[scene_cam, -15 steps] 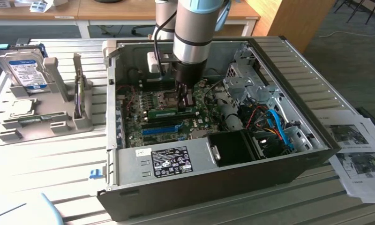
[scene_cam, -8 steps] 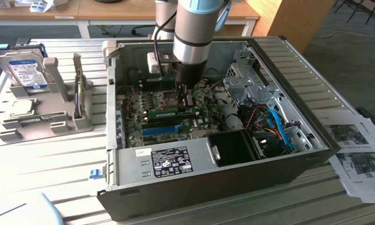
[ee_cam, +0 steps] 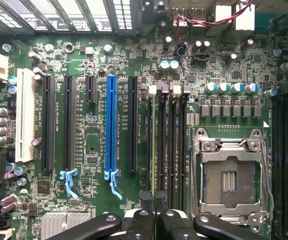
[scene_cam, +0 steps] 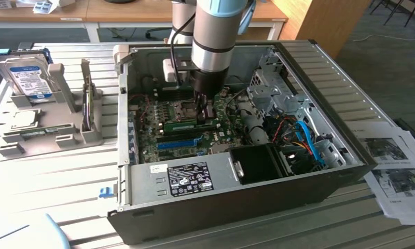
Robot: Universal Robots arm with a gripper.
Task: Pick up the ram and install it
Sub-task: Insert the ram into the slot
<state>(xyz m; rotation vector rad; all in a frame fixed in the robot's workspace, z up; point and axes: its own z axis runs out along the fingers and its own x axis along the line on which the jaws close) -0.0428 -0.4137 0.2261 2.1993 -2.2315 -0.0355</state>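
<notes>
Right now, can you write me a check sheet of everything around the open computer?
surface: slatted white table carrying an open computer case.
job's things: ram on edge at the motherboard's memory slots; CPU socket empty.
clutter: hard drive in a grey holder; printed sheets.
grippers: end effector shut on the ram.
cables: blue cables inside the case.
surroundings: wooden desks behind.

— Where is the arm (scene_cam: 215,31)?
— Upper centre of the exterior frame, hanging straight down, with its silver-and-black wrist (scene_cam: 209,78) vertical.
— And the tool (scene_cam: 207,109)?
— At frame centre, pointing down. Its fingers (ee_cam: 143,226) are drawn nearly together, with a thin gap between them.
</notes>
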